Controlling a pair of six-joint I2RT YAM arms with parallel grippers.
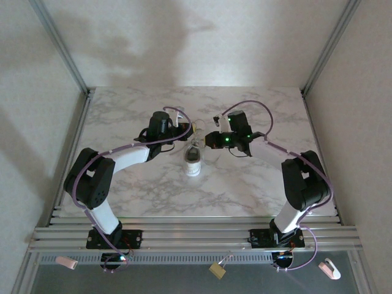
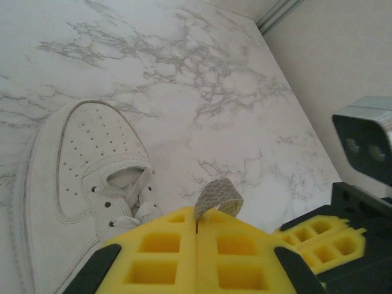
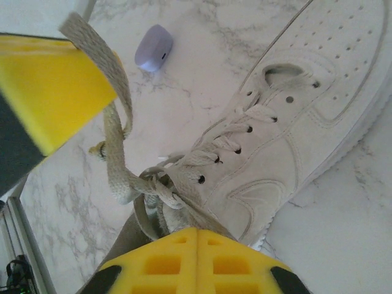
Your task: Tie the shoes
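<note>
The white sneaker point(image 1: 193, 161) lies on the marble table between my two arms, toe toward the far edge. In the left wrist view the shoe point(image 2: 79, 171) is at the left, and my left gripper point(image 2: 197, 215) is shut on a lace, a short loop of lace point(image 2: 219, 196) poking out above the yellow pads. My right gripper point(image 3: 196, 231) is shut just above the shoe's point(image 3: 294, 122) collar, where a lace strand point(image 3: 208, 184) from the loose knot point(image 3: 150, 184) runs into its pads. Another lace point(image 3: 113, 122) rises to the left gripper's pad point(image 3: 49, 92).
A small round purple object point(image 3: 153, 48) lies on the table beyond the shoe. Both grippers point(image 1: 187, 130) point(image 1: 207, 139) hang close together over the shoe's laces. The right gripper's pads point(image 2: 318, 236) show close by in the left wrist view. Metal frame posts stand at the table's point(image 1: 257, 184) far corners.
</note>
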